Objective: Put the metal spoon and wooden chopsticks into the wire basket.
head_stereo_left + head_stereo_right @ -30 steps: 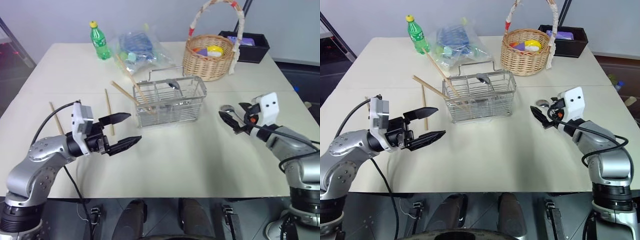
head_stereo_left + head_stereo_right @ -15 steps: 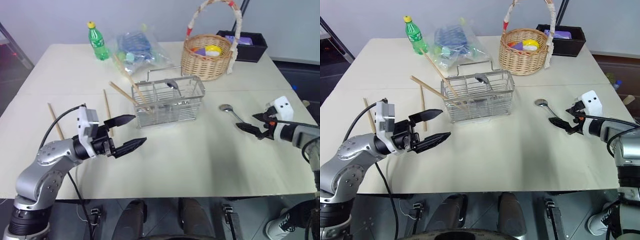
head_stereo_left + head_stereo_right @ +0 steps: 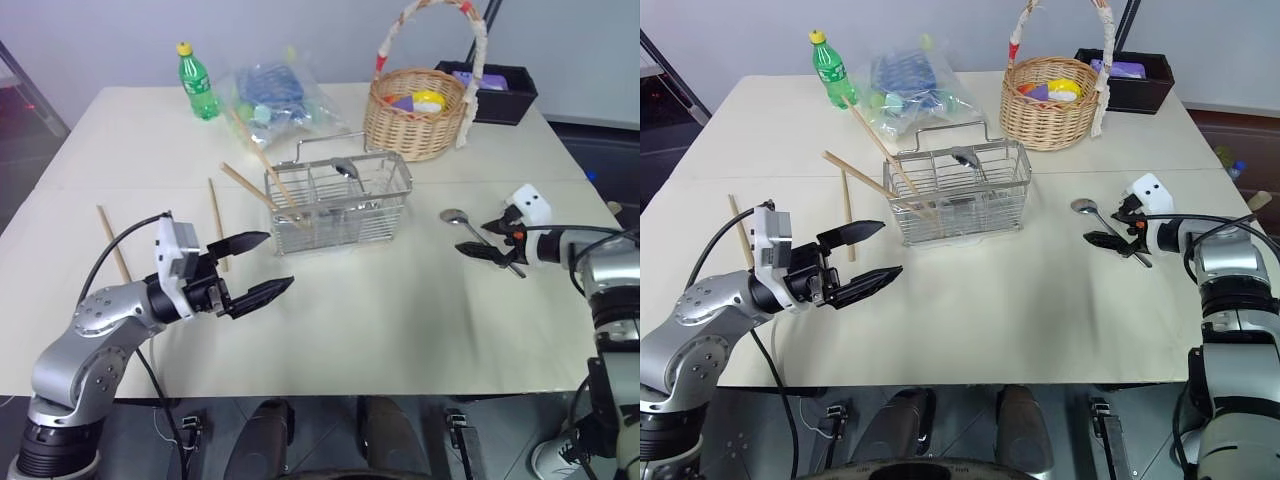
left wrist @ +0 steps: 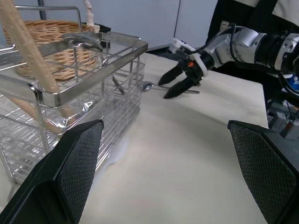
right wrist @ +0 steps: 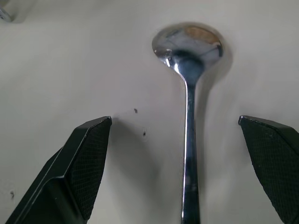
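1. The wire basket (image 3: 338,203) stands upright near the middle of the counter (image 3: 380,320), with a spoon and two wooden chopsticks (image 3: 262,172) already leaning in it, their tops sticking out toward 10 o'clock.
2. Two more chopsticks lie flat on the counter at 9 o'clock from the basket, one (image 3: 216,222) near it and one (image 3: 113,243) farther out.
3. The metal spoon (image 3: 470,231) lies on the counter at 3 o'clock from the basket, bowl toward the basket side.
4. The right claw (image 3: 484,243) hangs low over the spoon's handle, fingers spread, the handle lying between them; contact cannot be told.
5. The left claw (image 3: 256,267) hovers at 7 o'clock from the basket, fingers spread and empty, pointing toward the basket.
6. A wicker basket (image 3: 417,112) sits at 1 o'clock, a green bottle (image 3: 198,82) at 10 and a plastic bag (image 3: 275,93) at 11.
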Controlling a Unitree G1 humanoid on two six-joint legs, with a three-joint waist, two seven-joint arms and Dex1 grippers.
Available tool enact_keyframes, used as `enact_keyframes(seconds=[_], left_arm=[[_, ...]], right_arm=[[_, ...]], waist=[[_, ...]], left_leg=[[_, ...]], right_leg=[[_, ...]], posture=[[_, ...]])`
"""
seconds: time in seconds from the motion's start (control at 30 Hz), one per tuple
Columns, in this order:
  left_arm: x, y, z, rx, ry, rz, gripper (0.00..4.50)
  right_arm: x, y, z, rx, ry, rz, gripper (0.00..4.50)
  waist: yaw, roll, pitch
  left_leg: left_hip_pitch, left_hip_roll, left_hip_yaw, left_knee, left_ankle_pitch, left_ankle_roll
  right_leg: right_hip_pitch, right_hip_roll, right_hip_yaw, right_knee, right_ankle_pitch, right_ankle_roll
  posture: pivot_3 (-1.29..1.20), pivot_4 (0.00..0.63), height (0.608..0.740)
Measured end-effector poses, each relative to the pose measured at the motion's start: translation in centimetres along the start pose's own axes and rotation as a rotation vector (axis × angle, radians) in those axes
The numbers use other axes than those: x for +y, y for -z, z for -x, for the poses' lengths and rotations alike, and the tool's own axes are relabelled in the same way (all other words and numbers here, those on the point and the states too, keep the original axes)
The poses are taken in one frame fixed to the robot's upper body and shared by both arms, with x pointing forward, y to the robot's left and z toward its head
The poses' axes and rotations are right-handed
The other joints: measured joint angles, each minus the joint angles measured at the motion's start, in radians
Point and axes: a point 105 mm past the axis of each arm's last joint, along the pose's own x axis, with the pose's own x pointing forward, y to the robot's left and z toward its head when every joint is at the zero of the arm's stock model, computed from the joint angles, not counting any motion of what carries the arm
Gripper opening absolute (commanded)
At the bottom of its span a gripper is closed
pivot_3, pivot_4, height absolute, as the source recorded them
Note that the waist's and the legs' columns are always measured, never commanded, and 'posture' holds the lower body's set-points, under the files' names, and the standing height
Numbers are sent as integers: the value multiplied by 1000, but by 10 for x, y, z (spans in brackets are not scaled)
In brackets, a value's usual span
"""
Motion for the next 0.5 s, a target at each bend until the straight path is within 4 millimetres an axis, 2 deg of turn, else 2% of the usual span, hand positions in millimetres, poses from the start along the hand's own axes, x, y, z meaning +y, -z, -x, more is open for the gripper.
enact_keyframes(seconds=[0.33, 0.43, 0.5], left_arm=[[-3, 1, -4, 3, 53, -10, 4471], [-1, 2, -6, 9, 63, -22, 4500], [2, 0, -7, 5, 64, -36, 4500]], right_arm=[[3, -3, -2, 32, -34, 22, 4500], [3, -3, -2, 37, -33, 13, 3687], [2, -4, -2, 41, -29, 8, 2614]], waist=[[-3, 0, 0], [-2, 0, 0], [-2, 0, 0]], left_leg=[[0, 0, 0, 0, 0, 0], [0, 0, 0, 0, 0, 0], [0, 0, 0, 0, 0, 0]], right_leg=[[0, 0, 0, 0, 0, 0], [0, 0, 0, 0, 0, 0], [0, 0, 0, 0, 0, 0]], posture=[[0, 150, 740], [0, 150, 740], [0, 150, 740]])
